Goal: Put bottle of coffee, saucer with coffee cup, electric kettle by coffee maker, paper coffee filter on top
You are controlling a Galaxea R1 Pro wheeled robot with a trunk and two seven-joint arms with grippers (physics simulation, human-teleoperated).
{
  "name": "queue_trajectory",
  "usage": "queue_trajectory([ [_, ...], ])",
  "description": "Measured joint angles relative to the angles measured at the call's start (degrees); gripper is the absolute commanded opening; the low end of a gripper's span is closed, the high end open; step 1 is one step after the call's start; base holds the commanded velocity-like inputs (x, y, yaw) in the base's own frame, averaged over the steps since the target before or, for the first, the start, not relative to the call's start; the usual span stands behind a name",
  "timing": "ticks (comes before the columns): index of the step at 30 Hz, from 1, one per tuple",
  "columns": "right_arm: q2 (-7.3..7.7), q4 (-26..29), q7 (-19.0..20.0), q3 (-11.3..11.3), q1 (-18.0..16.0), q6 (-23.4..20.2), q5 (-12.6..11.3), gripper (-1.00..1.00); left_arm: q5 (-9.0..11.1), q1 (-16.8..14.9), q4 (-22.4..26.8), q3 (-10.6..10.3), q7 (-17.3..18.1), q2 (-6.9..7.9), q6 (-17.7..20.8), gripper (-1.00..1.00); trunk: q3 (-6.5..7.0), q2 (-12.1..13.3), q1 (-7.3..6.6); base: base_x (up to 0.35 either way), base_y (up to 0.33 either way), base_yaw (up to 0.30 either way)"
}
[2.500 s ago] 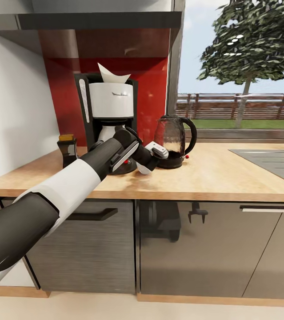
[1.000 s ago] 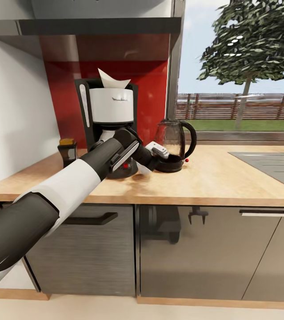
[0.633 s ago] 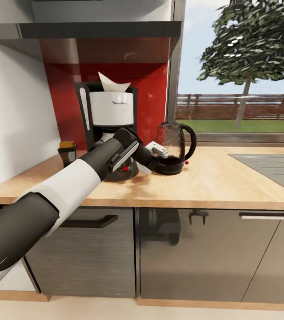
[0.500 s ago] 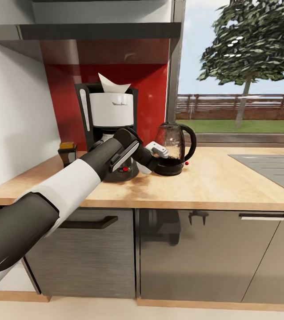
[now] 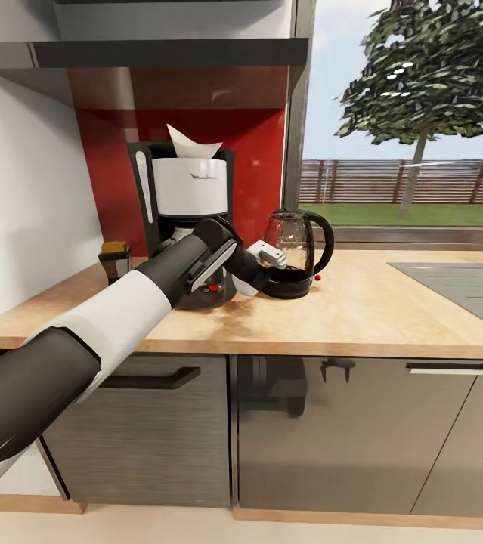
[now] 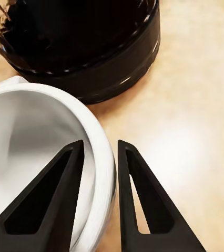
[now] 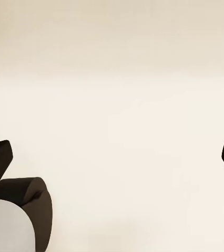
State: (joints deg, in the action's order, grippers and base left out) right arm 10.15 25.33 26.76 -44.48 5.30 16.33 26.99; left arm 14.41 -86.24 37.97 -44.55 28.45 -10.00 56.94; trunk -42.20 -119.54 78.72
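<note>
- Shifted since the earliest frame: the whole head view has slid downward, which is a camera move. The left arm holds the same spot in the picture, so against the desk the carried cup appears to have crept slightly toward the kettle. Over the last half second nothing has visibly moved.
- Item, coffee cup (image 6: 33, 157): white, rounded, hollow side toward the wrist camera. It sits low over the desk at about 9 o'clock of the kettle's black base and 4 o'clock of the coffee maker's foot. Whether it rests on the desk or on a saucer cannot be told.
- Left end effector (image 6: 100, 144): nearly closed, one finger inside the cup's rim and one outside, pinching the wall.
- Electric kettle (image 5: 295, 242): upright at 3 o'clock of the coffee maker, just beside it, with its base very near the cup.
- Coffee maker (image 5: 188, 189): stands at the back of the desk against the red wall panel.
- Paper coffee filter (image 5: 188, 142): on the coffee maker's top, at 12 o'clock, point upward.
- Bottle of coffee (image 5: 115, 261): at 9 o'clock of the coffee maker, on the desk.
- Desk (image 5: 362, 310): tan slab, with the sink (image 5: 468, 279) far off at 3 o'clock.
- Kitchen shelf (image 5: 158, 51): dark board overhead.
- Right end effector (image 7: 112, 157): spread wide, holding nothing, over a pale surface.
- Assessment: four entries look settled; the slow drift suggests the cup is in final placement, and its release is not yet done.
</note>
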Motion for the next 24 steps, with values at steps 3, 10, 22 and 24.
queue_trajectory([
  [3,0.0,0.0,0.0,0.0,0.0,0.0,0.0,1.0,0.0,0.0,0.1,0.0,0.0,0.0,0.0,-1.0,0.0,0.0,0.0,0.0,0.0,0.0],
  [10,0.0,0.0,0.1,0.0,0.0,0.9,0.0,1.0,0.0,0.0,0.2,0.0,0.0,0.0,0.0,-1.0,0.0,0.0,0.02,-0.071,-0.011,0.0],
  [22,0.0,0.0,0.2,0.0,0.0,1.2,0.0,1.0,0.0,0.0,0.2,0.0,0.0,0.0,0.0,-1.0,0.0,0.0,0.0,-0.156,-0.042,0.0],
  [24,0.0,0.0,0.2,0.0,0.0,1.2,0.0,1.0,0.0,0.0,0.2,0.0,0.0,0.0,0.0,-1.0,0.0,0.0,0.01,-0.065,-0.006,0.0],
])
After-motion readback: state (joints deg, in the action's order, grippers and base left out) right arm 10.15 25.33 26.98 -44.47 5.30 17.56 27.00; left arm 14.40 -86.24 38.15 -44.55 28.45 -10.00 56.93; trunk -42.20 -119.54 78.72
